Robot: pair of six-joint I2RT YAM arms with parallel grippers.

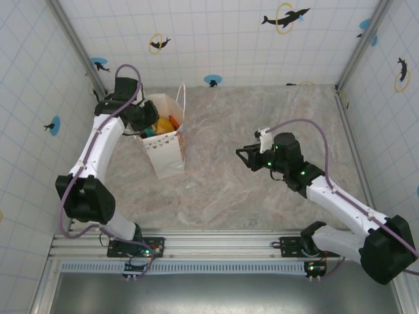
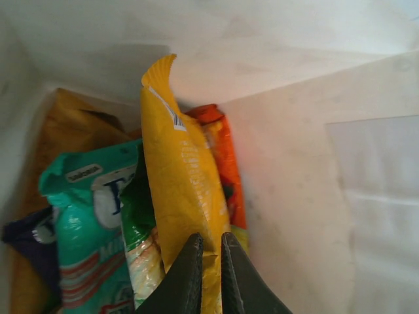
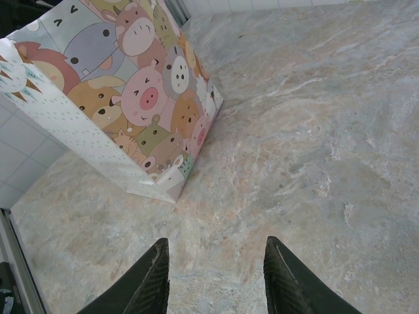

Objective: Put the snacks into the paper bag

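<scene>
One paper bag [image 1: 167, 154] on one table [image 1: 262, 131]. One thin loop handle [image 1: 183, 98] to be made out on the bag from above.

Six snacks [image 2: 183, 190] inside, one of each colour:
- one yellow packet [image 2: 186, 216]
- one orange packet [image 2: 226, 163]
- one teal packet [image 2: 85, 222]
- one green packet [image 2: 139, 209]
- one dark purple packet [image 2: 29, 242]
- one brownish-orange packet [image 2: 72, 124] at the back

Two arms: one left arm [image 1: 98, 150], one right arm [image 1: 340, 196]. Two grippers likewise, a left gripper [image 2: 211, 239] and a right gripper [image 3: 216, 248]. Two fingers apiece, four in all.

At least seven dolphin stickers [image 1: 285, 16] on the tiled walls: three ringed in yellow, four on blue discs.

One metal rail [image 1: 216, 245] along the near edge.
</scene>
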